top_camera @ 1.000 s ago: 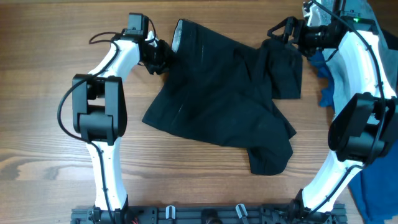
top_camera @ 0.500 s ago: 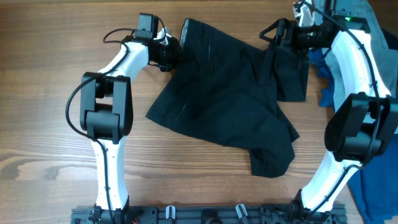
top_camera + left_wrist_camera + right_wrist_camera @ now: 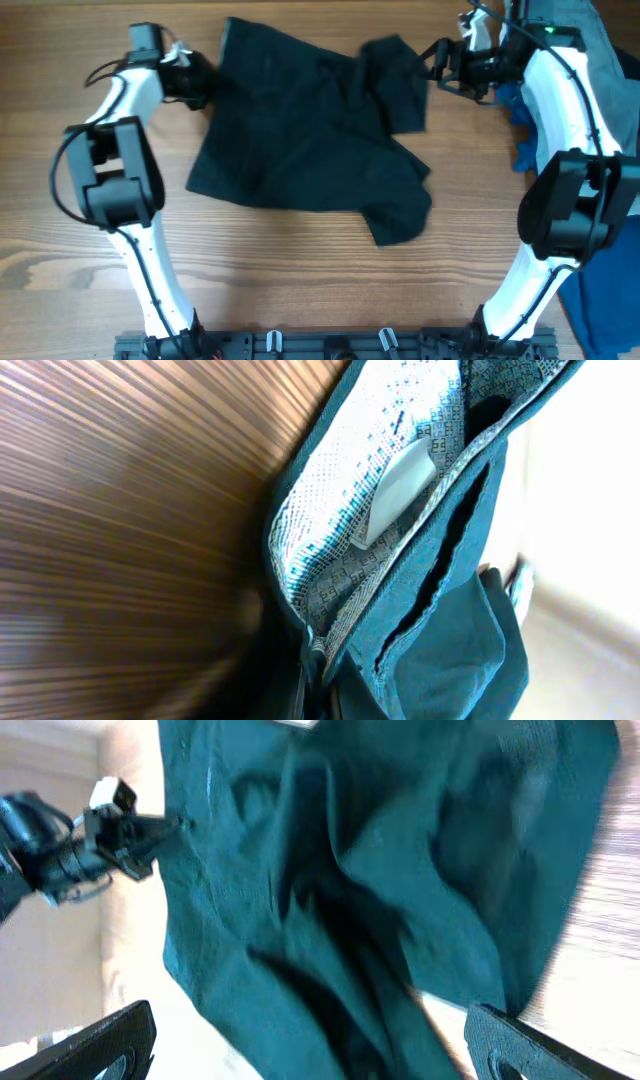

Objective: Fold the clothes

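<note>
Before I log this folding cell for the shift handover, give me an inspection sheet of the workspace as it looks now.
Surface: wooden table, no marks seen.
Job's things: black garment lying crumpled and unfolded, one leg trailing toward the near edge.
Clutter: royal blue cloth at the right edge; pale fabric at the far right corner.
Grippers: left pincer shut on the garment's waistband; right pincer open beside its far right corner.
Cables: black cable looping along the left arm.
Surroundings: mounting rail along the near edge.
</note>
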Robot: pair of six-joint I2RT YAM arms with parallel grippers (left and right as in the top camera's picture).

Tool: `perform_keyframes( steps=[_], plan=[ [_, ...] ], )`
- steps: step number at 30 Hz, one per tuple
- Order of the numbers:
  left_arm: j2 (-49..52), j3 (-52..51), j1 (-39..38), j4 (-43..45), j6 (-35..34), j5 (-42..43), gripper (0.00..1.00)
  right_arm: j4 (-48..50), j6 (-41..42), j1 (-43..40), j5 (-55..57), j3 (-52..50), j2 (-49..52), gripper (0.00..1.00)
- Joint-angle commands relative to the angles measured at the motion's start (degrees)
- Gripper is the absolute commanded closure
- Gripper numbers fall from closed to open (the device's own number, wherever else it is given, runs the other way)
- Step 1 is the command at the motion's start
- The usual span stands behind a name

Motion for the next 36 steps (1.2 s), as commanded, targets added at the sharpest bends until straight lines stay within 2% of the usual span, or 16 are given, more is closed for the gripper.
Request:
perform_keyframes(
  steps=[1, 8, 17, 20, 29, 34, 35, 36],
  plan=[
    [0.6, 0.1, 0.8, 0.0, -0.7, 3.5, 0.96, -1.2, -1.2, 4.0, 0.9, 0.3, -0.2, 0.0],
    [0.6, 0.1, -0.5, -0.8, -0.7, 5.7, 0.96, 3.3, 0.5, 7.4, 4.9, -0.9, 5.3, 0.02],
    [0.6, 0.1, -0.7, -2.8, -0.6, 6.1, 0.96, 14.6, 3.3, 1.9, 0.0, -0.9, 13.7, 0.01],
    [0.6, 0.1, -0.7, -2.8, -0.6, 6.1, 0.96, 15.7, 1.1, 1.1, -0.1, -0.9, 14.1, 0.0],
    [0.6, 0.1, -0.7, -2.9, -0.7, 6.1, 0.96, 21.4, 1.4, 2.7, -0.1, -0.9, 14.8, 0.01],
    [0.6, 0.1, -0.7, -2.9, -0.7, 6.1, 0.96, 23.6, 2.0, 5.4, -0.2, -0.9, 16.7, 0.06],
    [0.6, 0.1, -0.7, -2.9, -0.7, 6.1, 0.96, 24.2, 2.0, 6.1, -0.1, -0.9, 17.3, 0.1],
    [0.6, 0.1, -0.7, -2.9, -0.7, 6.1, 0.96, 24.8, 2.0, 6.8, -0.2, -0.9, 17.5, 0.19]
  ],
)
